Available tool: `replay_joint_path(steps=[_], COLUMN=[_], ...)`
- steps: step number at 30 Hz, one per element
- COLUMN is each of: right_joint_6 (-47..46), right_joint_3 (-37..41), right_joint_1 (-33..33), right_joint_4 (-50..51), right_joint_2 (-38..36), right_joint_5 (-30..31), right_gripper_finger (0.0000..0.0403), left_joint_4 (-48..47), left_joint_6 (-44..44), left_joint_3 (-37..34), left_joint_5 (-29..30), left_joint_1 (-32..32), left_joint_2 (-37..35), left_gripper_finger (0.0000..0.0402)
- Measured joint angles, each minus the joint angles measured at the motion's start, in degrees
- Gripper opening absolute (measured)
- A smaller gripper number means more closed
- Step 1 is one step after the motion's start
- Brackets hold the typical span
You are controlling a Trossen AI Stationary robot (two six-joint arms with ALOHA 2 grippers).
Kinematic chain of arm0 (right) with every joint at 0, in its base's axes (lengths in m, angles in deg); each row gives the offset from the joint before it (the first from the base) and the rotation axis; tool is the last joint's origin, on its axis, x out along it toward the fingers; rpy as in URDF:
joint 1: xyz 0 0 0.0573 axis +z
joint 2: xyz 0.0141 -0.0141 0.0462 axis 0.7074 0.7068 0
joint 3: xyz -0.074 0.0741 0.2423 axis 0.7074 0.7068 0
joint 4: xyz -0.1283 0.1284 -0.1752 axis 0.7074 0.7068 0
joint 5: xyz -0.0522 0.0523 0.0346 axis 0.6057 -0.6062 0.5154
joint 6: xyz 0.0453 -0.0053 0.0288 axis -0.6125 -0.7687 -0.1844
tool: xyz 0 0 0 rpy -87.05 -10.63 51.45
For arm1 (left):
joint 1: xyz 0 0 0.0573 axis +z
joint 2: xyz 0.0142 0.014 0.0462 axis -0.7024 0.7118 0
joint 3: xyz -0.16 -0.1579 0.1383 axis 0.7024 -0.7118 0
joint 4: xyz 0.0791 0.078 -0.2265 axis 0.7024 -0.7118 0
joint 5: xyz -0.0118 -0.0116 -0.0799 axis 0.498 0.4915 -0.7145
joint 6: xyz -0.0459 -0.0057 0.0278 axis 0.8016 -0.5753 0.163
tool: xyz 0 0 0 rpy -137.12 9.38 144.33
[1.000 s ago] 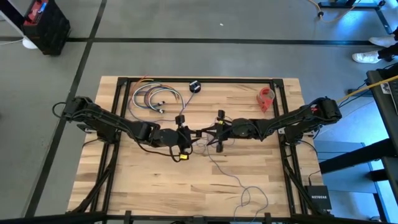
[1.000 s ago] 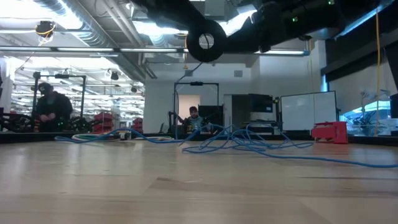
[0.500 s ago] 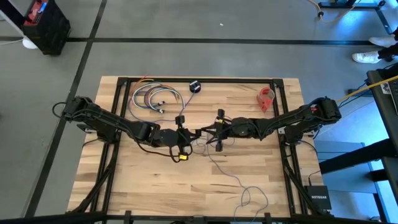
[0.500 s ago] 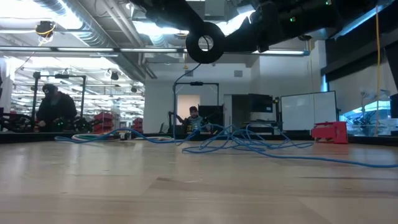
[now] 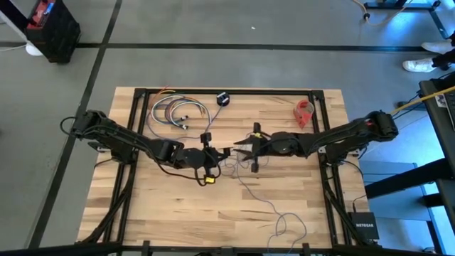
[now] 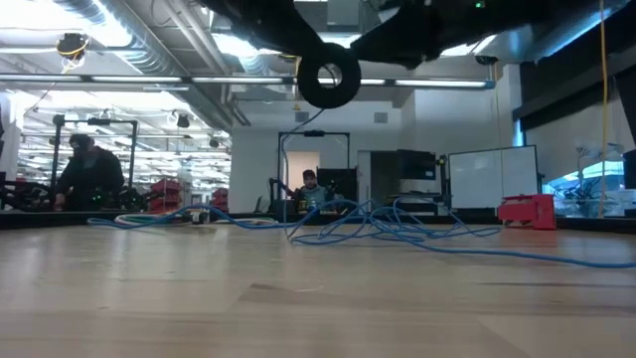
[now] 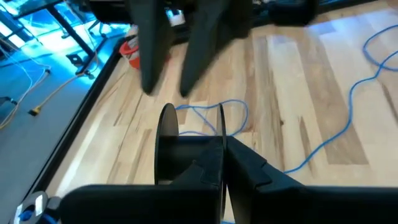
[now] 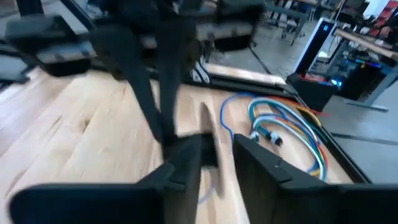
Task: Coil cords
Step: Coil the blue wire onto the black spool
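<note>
The small black round spool point(image 6: 329, 77) hangs high above the table between my two arms, at the table's middle. My left gripper point(image 5: 227, 152) is shut on it. The thin cord point(image 5: 264, 203) runs from the spool down to the wood and on to loose loops point(image 5: 291, 226) at the near edge. In the left wrist view the cord point(image 7: 348, 118) looks blue. My right gripper point(image 5: 240, 149) faces the spool from the right. It is open, and its fingers point(image 7: 152, 56) stand apart just beyond the spool, touching nothing. My left gripper pinches one round flange point(image 7: 221, 127) of the spool edge-on between its two fingers; the other flange point(image 7: 168, 134) stands free beside them. The fingers come from the table's left, slanting slightly down. The spool is lifted clear, and the cord trails slack below it.
A bundle of thicker multicoloured cables point(image 5: 178, 112) lies at the far left of the table. A small black object point(image 5: 223, 99) sits at the far edge and a red object point(image 5: 304, 112) at the far right. People point(image 6: 89, 174) stand in the room beyond.
My right gripper has opened, let go of the spool, and drawn back a little toward the table's right edge and upward. The spool stays aloft in my left gripper, sagging slightly.
</note>
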Motion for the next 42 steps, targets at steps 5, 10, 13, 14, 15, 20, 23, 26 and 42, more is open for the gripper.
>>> replay_joint_path(steps=[5, 10, 13, 14, 15, 20, 23, 26, 42], right_joint_6=[-0.04, -1.34, -1.26, -1.27, -1.26, -1.26, -1.25, -1.24, 1.62], right_joint_3=[0.01, 0.50, 0.59, 0.61, 0.61, 0.63, 0.63, 0.63, 0.61], right_joint_1=[-0.02, -0.04, -0.04, -0.04, -0.04, -0.04, -0.08, -0.09, -0.04], right_joint_4=[7.61, 7.80, 7.46, 6.75, 5.51, 2.20, 1.17, 0.43, 0.41], right_joint_2=[-7.16, -8.33, -6.74, -5.98, -5.39, -2.59, -1.95, -1.15, 0.16], right_joint_5=[0.04, -3.45, -4.04, -4.49, -5.29, -8.34, -8.36, -8.40, -4.11], right_gripper_finger=[0.0125, 0.0126, 0.0126, 0.0126, 0.0126, 0.0126, 0.0126, 0.0109, 0.0009], left_joint_4=[2.10, 6.14, 8.68, 9.29, 10.10, 11.41, 11.41, 11.61, 8.64], left_joint_6=[-2.03, -4.76, -6.63, -7.41, -8.03, -9.97, -10.20, -10.40, -7.16], left_joint_3=[0.01, 0.04, 0.04, 0.02, 0.02, 0.02, 0.02, 0.02, 1.16], left_joint_5=[0.03, 0.02, -0.02, -0.31, -1.14, -3.16, -3.22, -3.12, -1.47], left_joint_1=[0.01, -0.03, -0.56, -0.80, -0.95, -1.65, -1.95, -1.96, -1.78], left_joint_2=[0.00, 0.94, 1.92, 2.19, 2.38, 2.43, 2.43, 2.43, 2.29], left_gripper_finger=[0.0001, 0.0001, 0.0000, 0.0000, 0.0000, 0.0000, 0.0000, 0.0000, 0.0046])
